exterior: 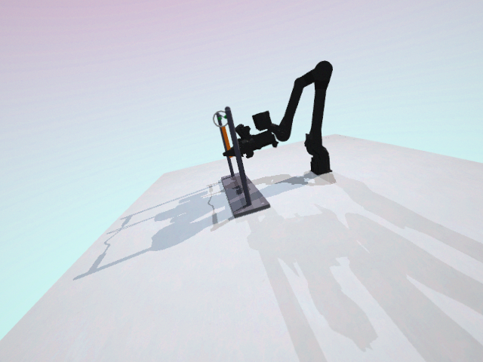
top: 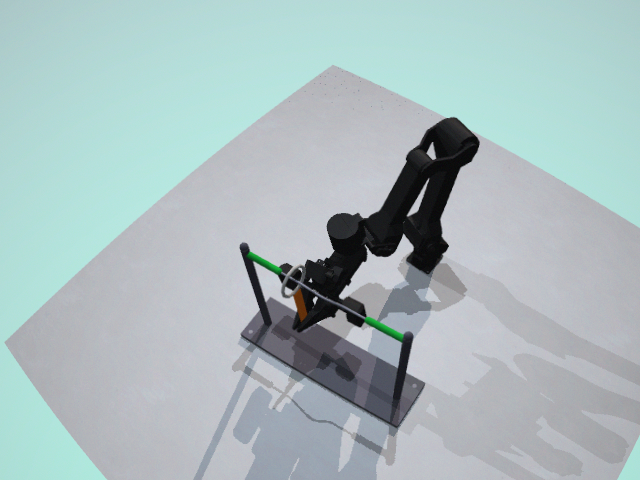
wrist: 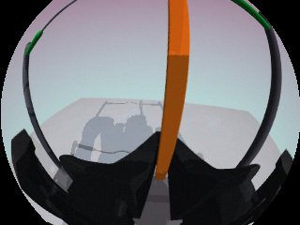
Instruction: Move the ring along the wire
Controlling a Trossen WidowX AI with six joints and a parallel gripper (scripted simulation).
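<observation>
You've got the pincer (top: 298, 327) (exterior: 225, 154) (wrist: 163, 135) nearly closed, pinching the orange handle (top: 300, 304) (exterior: 226, 136) (wrist: 177, 70) low down! The ring (top: 283, 290) (exterior: 213, 121) is around the grey wire (top: 336, 303), just past the green part nearer the far-left post (top: 255, 284) (exterior: 223, 145) in the top view. Pickup done; most of the grey stretch, the release and the retreat remain, all away from that post. The handle's long axis runs near upright, slightly tilted, ring end uppermost.

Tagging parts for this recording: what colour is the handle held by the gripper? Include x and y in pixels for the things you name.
Orange; the handle (top: 300, 304) (exterior: 226, 136) (wrist: 178, 70) shows best in the wrist view.
</observation>
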